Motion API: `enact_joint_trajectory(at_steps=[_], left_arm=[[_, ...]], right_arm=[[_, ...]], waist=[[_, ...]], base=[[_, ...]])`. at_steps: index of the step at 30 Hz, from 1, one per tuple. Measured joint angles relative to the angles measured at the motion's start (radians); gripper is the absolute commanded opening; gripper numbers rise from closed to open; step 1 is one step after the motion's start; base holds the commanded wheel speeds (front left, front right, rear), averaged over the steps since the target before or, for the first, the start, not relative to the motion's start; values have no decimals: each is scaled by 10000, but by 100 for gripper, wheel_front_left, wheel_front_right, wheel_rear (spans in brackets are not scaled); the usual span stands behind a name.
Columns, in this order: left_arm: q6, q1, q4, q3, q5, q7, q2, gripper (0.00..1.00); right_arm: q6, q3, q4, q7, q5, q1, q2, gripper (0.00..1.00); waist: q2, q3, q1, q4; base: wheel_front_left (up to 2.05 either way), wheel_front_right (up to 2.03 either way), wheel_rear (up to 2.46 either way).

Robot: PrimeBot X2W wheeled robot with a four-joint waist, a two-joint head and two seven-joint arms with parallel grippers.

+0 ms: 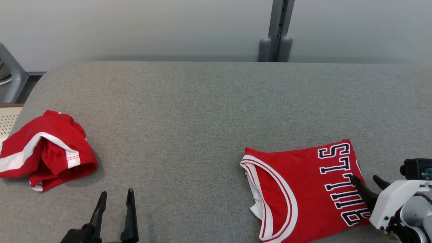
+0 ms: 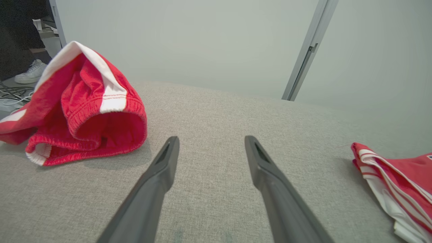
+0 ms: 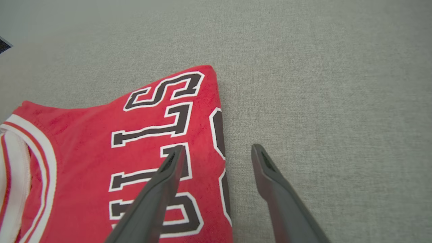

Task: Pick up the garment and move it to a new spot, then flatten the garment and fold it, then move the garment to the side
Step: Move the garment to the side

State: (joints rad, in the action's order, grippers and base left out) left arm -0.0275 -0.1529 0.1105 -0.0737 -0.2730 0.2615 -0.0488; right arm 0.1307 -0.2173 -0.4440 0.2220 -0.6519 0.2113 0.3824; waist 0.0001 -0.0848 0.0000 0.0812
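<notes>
- Jersey (image 1: 303,189) is the thing to watch: red, folded into a compact rectangle, lying flat on the grey table (image 1: 202,108) at the near right, with the neckline facing the middle and the lettering towards the outer edge.
- The right fingers (image 1: 361,189) are spread wide with nothing between them. In the right wrist view they straddle the jersey's (image 3: 101,152) folded outer edge, one finger (image 3: 162,189) over the lettering and the other over bare table. I can't tell if that first tip is actually touching the cloth.
- My guess is that straddling the edge like that sets up a pinch on the fold, so the whole stack can slide or lift as one without coming undone.
- The left fingers (image 1: 128,216) sit low at the near left, also open and empty, pointing out over bare table. They're well apart from the jersey, probably parked so they don't drag on anything.
- A crumpled pair of red shorts (image 1: 47,148) with white stripes lies at the far left edge, well away from the jersey, so the two don't tangle.
- Folding looks done to me, so what's left is the shift to the side.
- Main risk, I reckon: grabbing only the top layer, which would peel the fold open.
</notes>
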Motion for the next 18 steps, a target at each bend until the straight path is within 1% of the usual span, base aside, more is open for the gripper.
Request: enact_joint_trajectory(at_steps=[3,4,7,8,9,13,14,15,16,18], left_arm=[[-2,192,-25,-31,0,0,2,100],[-13,234,-38,-36,0,0,0,100],[-17,269,-40,-25,4,0,2,100],[-52,329,-46,-13,13,0,2,100],[-75,433,-107,35,15,0,-4,100],[8,579,-138,29,128,0,0,100],[8,579,-138,29,128,0,0,100],[42,633,-157,56,259,2,4,100],[42,633,-157,56,259,2,4,100],[117,762,-184,102,401,0,0,100]], right_arm=[[0,-506,-349,535,-474,277,-42,100],[0,-757,-585,790,-819,413,-44,100],[2,-811,-742,872,-1151,583,4,100],[2,-838,-823,872,-1266,676,35,30],[2,-871,-890,851,-1536,830,84,0],[2,-1106,-999,819,-1864,1187,443,0],[2,-1106,-999,819,-1864,1187,443,0],[4,-1068,-1091,583,-1983,1505,621,0],[4,-1068,-1091,583,-1983,1505,621,0],[4,-943,-1241,247,-1941,1996,855,0]], waist=[[0,-276,0,124],[0,-425,0,183],[0,-530,0,210],[0,-573,0,203],[0,-649,0,122],[0,-843,0,-193],[0,-843,0,-193],[0,-978,0,-389],[0,-978,0,-389],[0,-1172,0,-595]], base=[[0,0,0],[0,0,0],[0,0,0],[0,0,0],[0,0,0],[0,0,0],[0,0,0],[0,0,0],[0,0,0],[0,0,0]])
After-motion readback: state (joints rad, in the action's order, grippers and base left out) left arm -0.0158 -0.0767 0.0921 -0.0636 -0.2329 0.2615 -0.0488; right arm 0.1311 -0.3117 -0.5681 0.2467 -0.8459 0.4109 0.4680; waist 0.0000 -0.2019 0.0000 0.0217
